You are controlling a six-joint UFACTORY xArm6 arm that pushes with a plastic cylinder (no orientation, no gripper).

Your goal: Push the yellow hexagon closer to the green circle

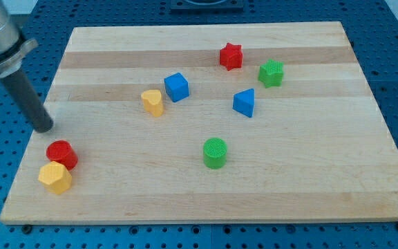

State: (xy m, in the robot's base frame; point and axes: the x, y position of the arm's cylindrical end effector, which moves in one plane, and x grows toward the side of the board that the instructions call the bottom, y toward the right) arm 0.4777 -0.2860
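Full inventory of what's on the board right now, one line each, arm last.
yellow hexagon: 1, yellow, bottom-left corner, touching the red cylinder
red cylinder: 1, red, just above the hexagon
green circle: 1, green, centre, lower half
yellow block: 1, yellow, shape unclear, left of centre
blue cube: 1, blue, right beside that yellow block
blue triangular block: 1, blue, right of centre
red star: 1, red, top, right of centre
green star: 1, green, right of the red star
wooden board: 1, pale wood
my tip: 1, dark rod, left edge, above the red cylinder, not touching
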